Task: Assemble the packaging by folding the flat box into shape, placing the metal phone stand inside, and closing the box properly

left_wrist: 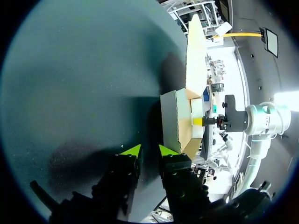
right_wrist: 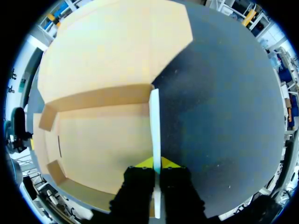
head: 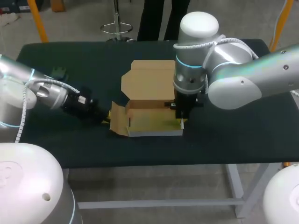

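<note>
1. box [head: 152, 116] sits mid table [head: 233, 140], half built; walls are up, lid [head: 149, 81] is open & lies flat toward the far side; left flap [head: 119, 120] splays out to the left.
2. R gripper [right_wrist: 157, 163] points straight down at the box's right wall [right_wrist: 154, 116], near-right corner; fingers nearly closed, one on each side of that thin white-edged wall, pinching it; box interior on one side of the wall, bare table on the other.
3. L gripper [left_wrist: 149, 150] is low over the table just left of the box, pointing at the left flap; fingers only a small gap apart w/ nothing btwn them; wrist view shows the right-hand tip right at the flap, against it.
4. small dark thing [head: 59, 72] far left on the table, well apart from the box; too small to tell what it is.
</note>
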Robot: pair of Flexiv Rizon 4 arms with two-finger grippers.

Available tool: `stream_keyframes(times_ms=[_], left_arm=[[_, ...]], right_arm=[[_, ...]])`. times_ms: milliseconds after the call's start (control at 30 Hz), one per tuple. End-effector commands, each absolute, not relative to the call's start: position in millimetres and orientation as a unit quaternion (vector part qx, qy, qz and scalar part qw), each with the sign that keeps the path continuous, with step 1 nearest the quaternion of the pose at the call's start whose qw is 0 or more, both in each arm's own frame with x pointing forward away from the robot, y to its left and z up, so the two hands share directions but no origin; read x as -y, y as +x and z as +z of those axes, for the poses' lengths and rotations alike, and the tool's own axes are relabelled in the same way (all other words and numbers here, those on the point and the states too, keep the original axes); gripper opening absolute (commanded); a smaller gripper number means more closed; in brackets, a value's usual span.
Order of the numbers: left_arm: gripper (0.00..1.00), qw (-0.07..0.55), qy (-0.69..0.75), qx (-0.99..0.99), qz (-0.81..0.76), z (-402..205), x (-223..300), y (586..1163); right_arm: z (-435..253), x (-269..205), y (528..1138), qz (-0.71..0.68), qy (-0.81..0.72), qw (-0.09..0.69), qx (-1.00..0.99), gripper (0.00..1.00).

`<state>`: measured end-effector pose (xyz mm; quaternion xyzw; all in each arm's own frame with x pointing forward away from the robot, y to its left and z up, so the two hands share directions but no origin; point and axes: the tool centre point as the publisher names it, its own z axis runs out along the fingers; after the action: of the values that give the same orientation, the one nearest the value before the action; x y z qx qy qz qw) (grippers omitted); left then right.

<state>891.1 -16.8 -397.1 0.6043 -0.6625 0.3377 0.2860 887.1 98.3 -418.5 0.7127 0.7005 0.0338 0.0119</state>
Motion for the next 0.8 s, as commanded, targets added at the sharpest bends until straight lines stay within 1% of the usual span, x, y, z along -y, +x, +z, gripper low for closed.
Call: stream_keyframes(times_ms=[33, 200, 267, 800], left_arm=[[0.26, 0.287, 0.602, 0.663, 0.34, -390.6, 20.1, 889.9], [0.27, 0.29, 0.598, 0.662, 0.346, -382.4, 26.3, 890.3], [0.28, 0.305, 0.599, 0.655, 0.345, -380.0, 29.9, 891.5], [0.32, 0.338, 0.607, 0.62, 0.364, -370.8, 52.4, 895.0]], right_arm=[[-418.9, -99.1, 887.6, 0.032, 0.712, 0.011, -0.701, 0.0], [-418.9, -99.1, 887.6, 0.032, 0.712, 0.011, -0.701, 0.0], [-418.9, -99.1, 887.6, 0.032, 0.712, 0.011, -0.701, 0.0], [-418.9, -99.1, 887.6, 0.032, 0.712, 0.011, -0.701, 0.0]])
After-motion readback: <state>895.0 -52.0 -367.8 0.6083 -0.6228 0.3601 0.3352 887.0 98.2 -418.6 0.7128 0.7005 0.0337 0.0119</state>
